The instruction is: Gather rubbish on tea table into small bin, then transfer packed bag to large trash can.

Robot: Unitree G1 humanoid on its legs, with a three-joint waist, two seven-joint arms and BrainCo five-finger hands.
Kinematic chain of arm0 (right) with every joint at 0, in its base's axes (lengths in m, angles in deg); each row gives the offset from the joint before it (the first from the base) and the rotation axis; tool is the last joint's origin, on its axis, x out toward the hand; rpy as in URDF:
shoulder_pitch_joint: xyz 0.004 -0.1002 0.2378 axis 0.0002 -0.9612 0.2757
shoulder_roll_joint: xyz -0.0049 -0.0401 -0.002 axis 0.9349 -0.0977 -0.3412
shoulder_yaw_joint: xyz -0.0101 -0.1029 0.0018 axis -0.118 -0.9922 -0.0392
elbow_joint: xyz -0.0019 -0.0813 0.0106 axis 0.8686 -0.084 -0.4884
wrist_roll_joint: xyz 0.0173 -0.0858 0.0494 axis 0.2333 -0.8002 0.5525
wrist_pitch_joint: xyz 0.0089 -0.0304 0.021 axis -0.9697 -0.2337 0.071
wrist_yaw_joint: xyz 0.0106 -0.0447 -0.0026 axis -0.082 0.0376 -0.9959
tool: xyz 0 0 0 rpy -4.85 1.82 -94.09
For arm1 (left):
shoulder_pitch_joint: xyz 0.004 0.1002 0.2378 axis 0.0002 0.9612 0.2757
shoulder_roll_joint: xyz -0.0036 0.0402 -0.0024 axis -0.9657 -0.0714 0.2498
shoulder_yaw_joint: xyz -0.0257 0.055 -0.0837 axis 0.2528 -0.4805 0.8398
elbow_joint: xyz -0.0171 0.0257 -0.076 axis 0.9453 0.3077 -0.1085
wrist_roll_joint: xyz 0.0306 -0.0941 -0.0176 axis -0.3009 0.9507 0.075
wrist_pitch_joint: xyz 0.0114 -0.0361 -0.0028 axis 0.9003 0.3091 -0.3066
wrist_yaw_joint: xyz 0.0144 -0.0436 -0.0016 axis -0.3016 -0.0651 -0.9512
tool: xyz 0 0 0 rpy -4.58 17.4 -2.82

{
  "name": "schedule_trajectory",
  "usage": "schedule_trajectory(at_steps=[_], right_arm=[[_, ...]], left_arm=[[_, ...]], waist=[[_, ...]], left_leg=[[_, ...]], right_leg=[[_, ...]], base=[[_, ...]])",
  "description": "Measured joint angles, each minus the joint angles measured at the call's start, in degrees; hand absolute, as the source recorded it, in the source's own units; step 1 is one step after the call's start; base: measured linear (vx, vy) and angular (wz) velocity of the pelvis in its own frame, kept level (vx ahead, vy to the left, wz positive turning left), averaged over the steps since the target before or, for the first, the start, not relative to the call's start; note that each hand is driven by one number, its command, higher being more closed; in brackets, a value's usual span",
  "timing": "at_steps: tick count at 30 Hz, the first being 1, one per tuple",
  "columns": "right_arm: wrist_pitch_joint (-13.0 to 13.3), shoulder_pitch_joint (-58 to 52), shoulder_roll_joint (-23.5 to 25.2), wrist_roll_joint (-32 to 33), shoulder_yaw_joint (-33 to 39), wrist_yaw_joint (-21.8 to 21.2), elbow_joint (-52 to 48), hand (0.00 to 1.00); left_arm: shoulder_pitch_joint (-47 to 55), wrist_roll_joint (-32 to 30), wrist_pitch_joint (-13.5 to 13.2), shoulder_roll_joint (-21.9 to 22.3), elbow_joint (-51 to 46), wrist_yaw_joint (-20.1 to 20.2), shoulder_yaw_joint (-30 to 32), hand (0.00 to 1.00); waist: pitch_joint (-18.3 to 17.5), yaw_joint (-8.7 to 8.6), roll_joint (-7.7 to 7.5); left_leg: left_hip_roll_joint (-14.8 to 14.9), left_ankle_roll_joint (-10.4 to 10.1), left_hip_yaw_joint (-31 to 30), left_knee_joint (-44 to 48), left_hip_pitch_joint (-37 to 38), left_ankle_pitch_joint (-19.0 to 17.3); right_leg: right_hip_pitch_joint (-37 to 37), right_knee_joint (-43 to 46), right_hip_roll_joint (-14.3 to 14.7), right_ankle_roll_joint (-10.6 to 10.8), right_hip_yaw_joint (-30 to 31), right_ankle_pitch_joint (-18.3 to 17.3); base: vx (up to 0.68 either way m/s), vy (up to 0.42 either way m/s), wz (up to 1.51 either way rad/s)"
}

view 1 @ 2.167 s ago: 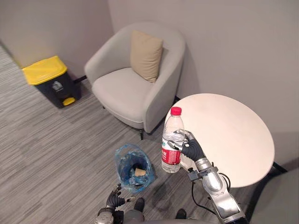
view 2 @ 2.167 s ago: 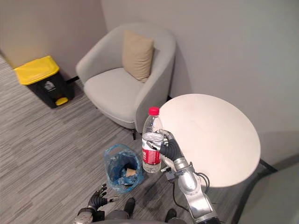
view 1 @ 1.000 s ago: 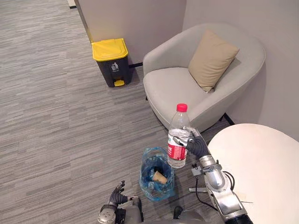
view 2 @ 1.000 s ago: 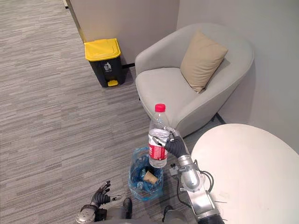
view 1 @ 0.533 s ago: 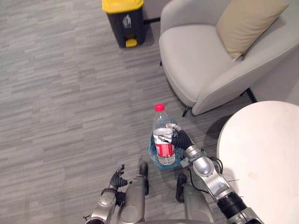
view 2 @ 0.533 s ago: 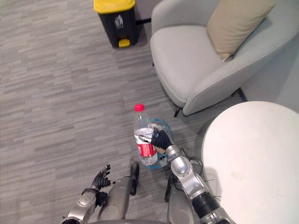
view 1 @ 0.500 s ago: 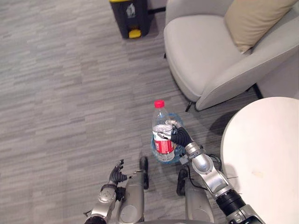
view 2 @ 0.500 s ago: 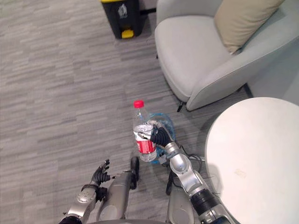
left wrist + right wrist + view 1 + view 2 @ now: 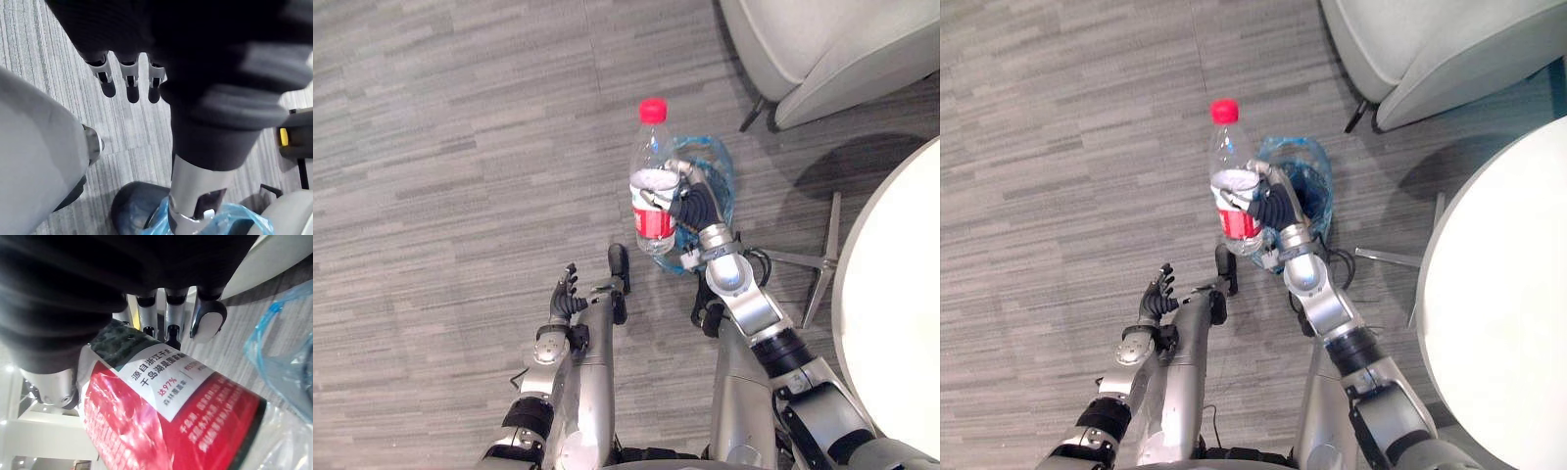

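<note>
My right hand [image 9: 690, 204] is curled round a clear plastic bottle [image 9: 653, 186] with a red cap and red label, held upright in the air. Just behind the bottle stands the small bin with its blue bag [image 9: 717, 171] on the carpet. The bottle's label [image 9: 171, 416] lies against the fingers [image 9: 172, 313] in the right wrist view, with the blue bag [image 9: 281, 362] beyond. My left hand [image 9: 565, 297] hangs low near the carpet, fingers relaxed and holding nothing; its fingers [image 9: 128, 78] point at the floor in the left wrist view.
A grey armchair [image 9: 832, 44] stands at the back right, its legs on the carpet. The white round table [image 9: 896, 323] curves along the right edge, with its metal base leg [image 9: 813, 262] near the bin.
The camera has tilted down and nearer; the yellow-lidded can and most of the chair seat have left the picture. My right hand still holds the bottle, now in front of the small bin.
</note>
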Motion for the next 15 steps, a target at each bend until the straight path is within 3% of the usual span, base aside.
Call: schedule_trajectory(at_steps=[3,15], right_arm=[[-0.82,4.13,-1.27,0.02,1.59,1.34,3.52,1.0],[-2.7,8.52,-3.92,0.03,4.18,3.44,14.63,1.0]], left_arm=[[-1.78,0.36,-0.87,0.09,-1.53,-0.52,0.14,0.0],[-3.72,0.42,-1.31,0.12,-2.96,-0.63,1.75,0.0]], waist=[[2.15,0.29,0.03],[2.2,0.34,0.0]], left_leg=[[0.04,0.4,-0.82,1.61,-3.53,0.69],[0.05,-0.2,-1.34,0.71,-8.49,1.72]], right_leg=[[-3.33,2.29,-0.24,-0.43,-0.56,-0.64],[-8.93,3.7,-0.35,-0.98,-1.0,-1.0]], base=[[0.0,-0.066,0.09],[-0.01,-0.039,0.02]])
